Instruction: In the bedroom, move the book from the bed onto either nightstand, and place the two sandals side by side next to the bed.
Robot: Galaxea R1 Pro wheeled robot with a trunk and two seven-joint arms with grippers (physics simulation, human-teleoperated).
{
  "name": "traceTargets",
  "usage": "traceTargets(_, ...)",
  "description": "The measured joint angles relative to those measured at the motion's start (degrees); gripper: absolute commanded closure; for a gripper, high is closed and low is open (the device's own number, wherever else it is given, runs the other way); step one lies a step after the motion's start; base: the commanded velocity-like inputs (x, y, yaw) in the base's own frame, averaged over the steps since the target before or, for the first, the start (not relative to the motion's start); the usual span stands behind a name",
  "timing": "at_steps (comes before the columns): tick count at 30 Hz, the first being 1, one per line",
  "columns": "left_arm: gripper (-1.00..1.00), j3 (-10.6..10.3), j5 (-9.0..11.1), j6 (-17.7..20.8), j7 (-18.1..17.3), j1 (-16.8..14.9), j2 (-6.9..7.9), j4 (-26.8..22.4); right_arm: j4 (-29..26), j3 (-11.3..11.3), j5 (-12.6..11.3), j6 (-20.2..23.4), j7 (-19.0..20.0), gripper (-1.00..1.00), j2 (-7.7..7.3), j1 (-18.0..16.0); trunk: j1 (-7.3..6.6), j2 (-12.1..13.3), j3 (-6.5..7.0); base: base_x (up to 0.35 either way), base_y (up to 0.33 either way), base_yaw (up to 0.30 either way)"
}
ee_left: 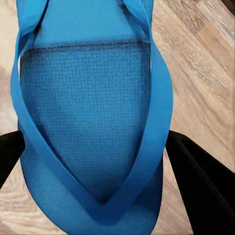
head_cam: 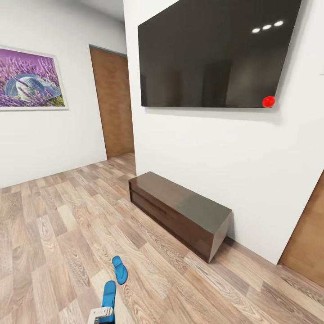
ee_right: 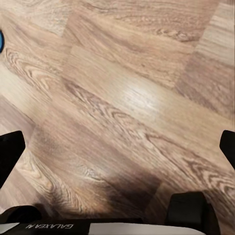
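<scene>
One sandal (ee_left: 93, 122) clamped in left hand (ee_left: 98, 161), cropped | right hand (ee_right: 120, 147) spread, empty

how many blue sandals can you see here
2. One sandal lies on the wood floor before the TV bench; the other sandal sits between the left gripper fingers.

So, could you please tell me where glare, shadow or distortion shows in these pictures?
Head view: three ceiling-light reflections glint on the dark TV screen, and walls and door lean from wide-angle distortion. Right wrist view: a bright sheen on the wood-plank floor, with a dark shadow near the camera. Left wrist view: the blue sandal looms large, unevenly lit.
</scene>
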Motion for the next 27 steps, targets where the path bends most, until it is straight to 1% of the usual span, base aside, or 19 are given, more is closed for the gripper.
traceTargets(3, 1.0, 0.12, -0.01, -0.07, 0.03, 0.0, -0.24, 0.04, 0.0, -0.07, 0.03, -0.23, -0.05, -1.0, 0.16, 0.0, 0.0, 0.0, -0.06, 0.0, 0.0, 0.094)
traceTargets(8, 1.0, 0.04, -0.09, -0.2, -0.02, 0.01, -0.3, 0.12, 0.0, -0.05, 0.19, -0.84, 0.12, -1.0, 0.23, 0.0, 0.0, 0.0, -0.25, 0.0, 0.0, 0.195)
traceTargets(15, 1.0, -0.25, -0.38, -0.16, -0.59, 0.03, -0.4, 2.58, -0.01, 0.19, 0.29, -0.99, 0.15, -1.0, 0.03, 0.0, 0.0, 0.0, -0.29, 0.0, 0.0, 0.256)
traceTargets(22, 1.0, 0.16, 0.07, -0.18, -0.47, 0.02, -0.41, 3.02, -0.05, 0.19, 0.33, -1.09, 0.21, -1.0, -0.13, 0.0, 0.0, 0.0, -0.29, 0.0, 0.0, 0.257)
traceTargets(25, 1.0, 0.19, 0.13, -0.11, -0.61, 0.02, -0.41, 3.03, -0.04, 0.25, 0.38, -1.11, 0.02, -1.0, 0.07, 0.0, 0.0, 0.0, -0.29, 0.0, 0.0, 0.268)
traceTargets(27, 1.0, 0.21, 0.17, -0.03, -0.69, 0.01, -0.46, 3.03, -0.41, 0.26, 0.59, -2.06, -0.06, -1.0, 0.18, 0.0, 0.0, 0.0, -0.29, 0.0, 0.0, 0.269)
